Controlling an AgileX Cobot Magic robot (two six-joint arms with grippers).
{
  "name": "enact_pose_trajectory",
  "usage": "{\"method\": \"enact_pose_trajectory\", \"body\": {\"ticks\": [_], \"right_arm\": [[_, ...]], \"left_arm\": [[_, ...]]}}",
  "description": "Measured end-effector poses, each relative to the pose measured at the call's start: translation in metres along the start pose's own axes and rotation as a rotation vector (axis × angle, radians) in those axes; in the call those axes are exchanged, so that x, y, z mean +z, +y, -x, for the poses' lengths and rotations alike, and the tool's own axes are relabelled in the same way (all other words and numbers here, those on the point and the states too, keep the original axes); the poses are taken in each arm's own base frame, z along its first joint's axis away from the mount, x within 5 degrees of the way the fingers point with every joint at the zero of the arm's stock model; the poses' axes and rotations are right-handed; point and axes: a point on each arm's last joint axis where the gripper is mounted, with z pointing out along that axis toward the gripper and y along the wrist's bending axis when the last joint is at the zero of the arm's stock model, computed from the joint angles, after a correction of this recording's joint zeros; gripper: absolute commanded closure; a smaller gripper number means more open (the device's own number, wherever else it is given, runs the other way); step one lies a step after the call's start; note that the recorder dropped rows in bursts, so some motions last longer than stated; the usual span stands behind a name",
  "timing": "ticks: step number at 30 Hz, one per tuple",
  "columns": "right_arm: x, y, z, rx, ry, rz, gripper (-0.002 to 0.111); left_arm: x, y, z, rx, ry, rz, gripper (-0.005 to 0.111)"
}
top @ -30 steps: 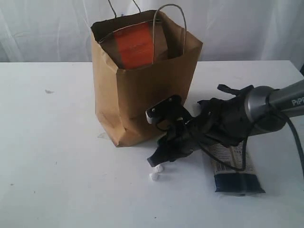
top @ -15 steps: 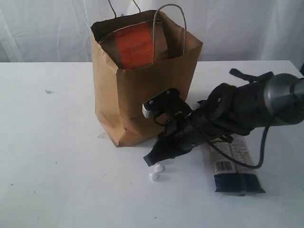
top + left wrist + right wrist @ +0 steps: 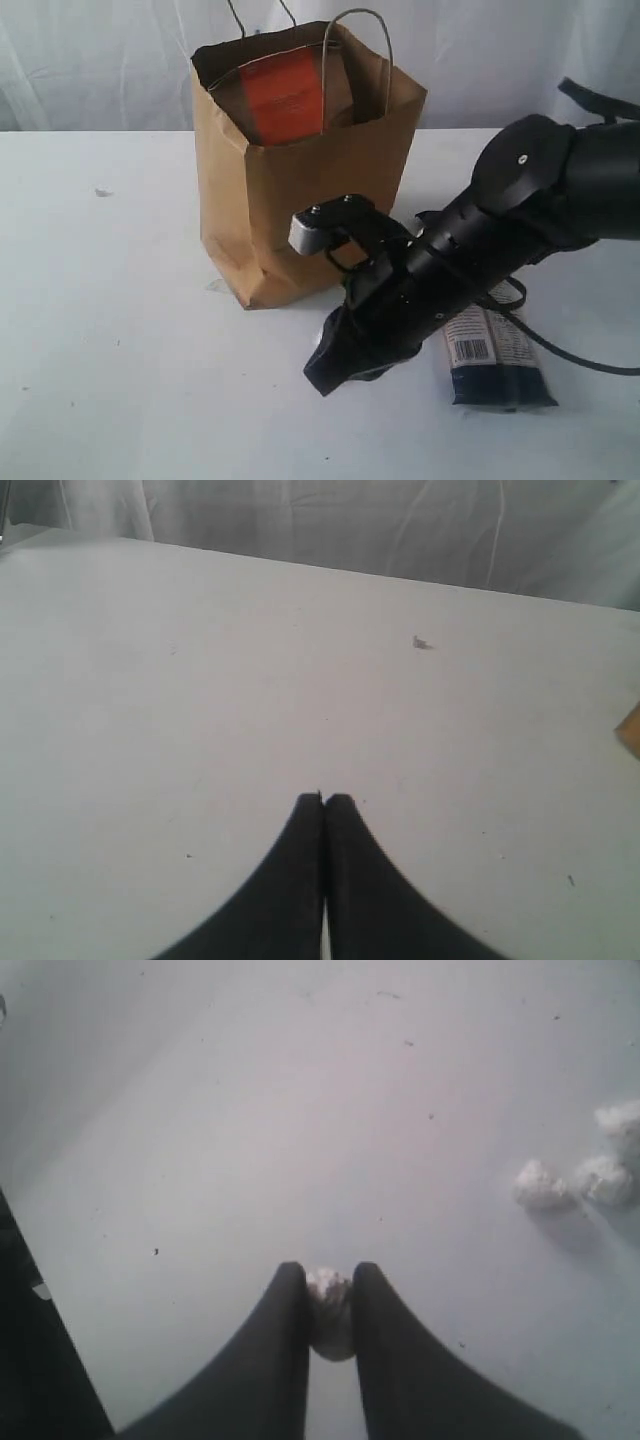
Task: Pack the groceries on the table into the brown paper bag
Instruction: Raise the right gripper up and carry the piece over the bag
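The brown paper bag (image 3: 300, 190) stands upright on the table (image 3: 110, 320), with the brown pouch's orange label (image 3: 283, 95) showing inside it. A long dark pasta packet (image 3: 495, 360) lies flat to the bag's right, partly under my right arm. My right gripper (image 3: 325, 368) points down at the tabletop in front of the bag. Its fingers (image 3: 288, 1305) are shut on a small white lump (image 3: 328, 1300). My left gripper (image 3: 323, 798) is shut on nothing above bare tabletop and does not show in the exterior view.
More small white lumps (image 3: 541, 1184) lie on the table beside my right gripper. A dark speck (image 3: 421, 642) marks the tabletop near my left gripper. A white curtain (image 3: 500, 50) hangs behind the table.
My right arm has risen over the white lumps in front of the bag, and its jaws have closed on one of them. The lumps are now hidden in the exterior view.
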Motion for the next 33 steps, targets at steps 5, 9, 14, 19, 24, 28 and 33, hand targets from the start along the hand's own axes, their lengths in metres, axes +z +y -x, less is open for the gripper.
{"method": "enact_pose_trajectory", "body": {"ticks": [5,9,14,19,24,28,33], "right_arm": [[0.001,0.009,-0.029,0.059,0.079,0.046,0.108],[-0.027,0.032,-0.038,0.111,0.049,0.084,0.108],[-0.082,0.067,-0.033,0.086,-0.218,0.098,0.108],[-0.13,0.087,-0.015,0.113,-0.573,0.077,0.108],[-0.183,0.098,0.006,0.17,-0.946,0.054,0.108],[-0.204,0.102,0.019,0.137,-1.063,0.016,0.108],[-0.213,0.1,0.048,0.019,-1.081,-0.034,0.108]], "left_arm": [[0.0,0.002,0.0,-0.009,-0.004,0.042,0.107],[0.0,0.002,0.0,-0.009,-0.005,0.043,0.107],[0.0,0.002,0.0,-0.009,-0.005,0.043,0.107],[0.0,0.002,0.0,-0.009,-0.005,0.043,0.107],[0.0,0.002,0.0,-0.009,-0.005,0.043,0.107],[0.0,0.002,0.0,-0.009,-0.005,0.043,0.107],[0.0,0.002,0.0,-0.009,-0.005,0.043,0.107]]}}
